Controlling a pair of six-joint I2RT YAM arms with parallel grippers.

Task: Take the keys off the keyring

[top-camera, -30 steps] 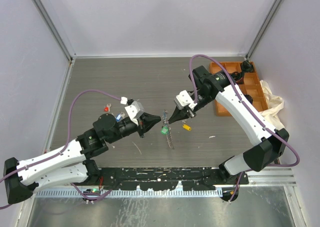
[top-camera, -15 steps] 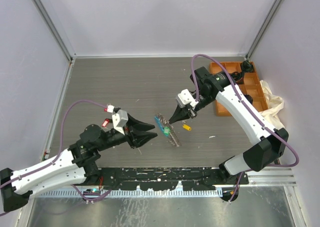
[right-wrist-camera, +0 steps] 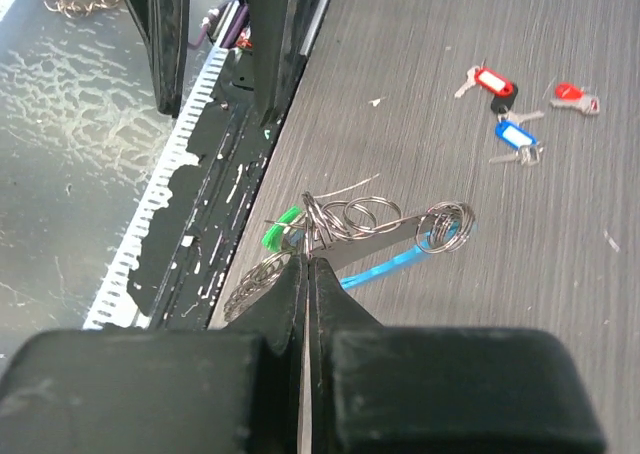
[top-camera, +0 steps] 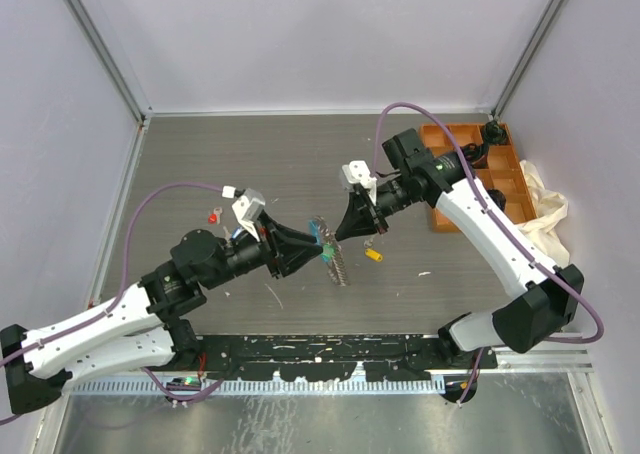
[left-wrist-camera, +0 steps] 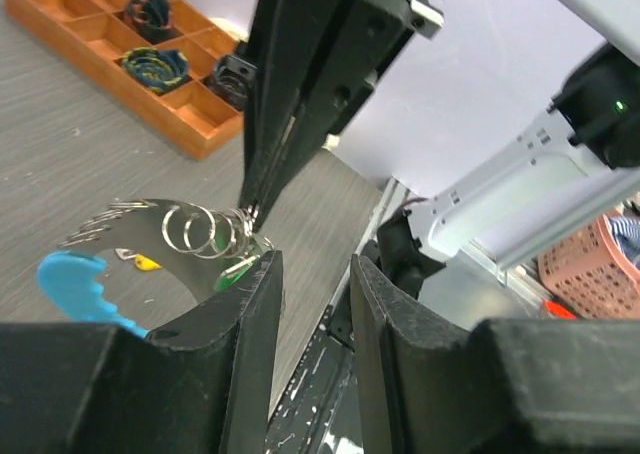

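The keyring (top-camera: 331, 254) is a bunch of silver rings with a light-blue plastic piece (right-wrist-camera: 385, 262). It hangs above the table from my right gripper (top-camera: 341, 236), which is shut on its rings (right-wrist-camera: 340, 219). A green-headed key (right-wrist-camera: 282, 229) is on it, and shows in the left wrist view (left-wrist-camera: 236, 270) too. My left gripper (top-camera: 317, 246) is open and empty, with its near fingertip (left-wrist-camera: 262, 274) right beside the rings (left-wrist-camera: 200, 229) and the green key. Loose red-headed keys (right-wrist-camera: 488, 80) and a blue-headed key (right-wrist-camera: 514, 134) lie on the table.
An orange compartment tray (top-camera: 442, 206) with dark items stands at the right, with a crumpled cloth (top-camera: 545, 199) beside it. A small yellow piece (top-camera: 373, 255) lies under the right gripper. A red key (top-camera: 213, 215) lies behind the left arm.
The left gripper drew back and opened wide, then came forward again beside the keyring with narrower jaws. The right gripper turned a little, still holding the keyring.
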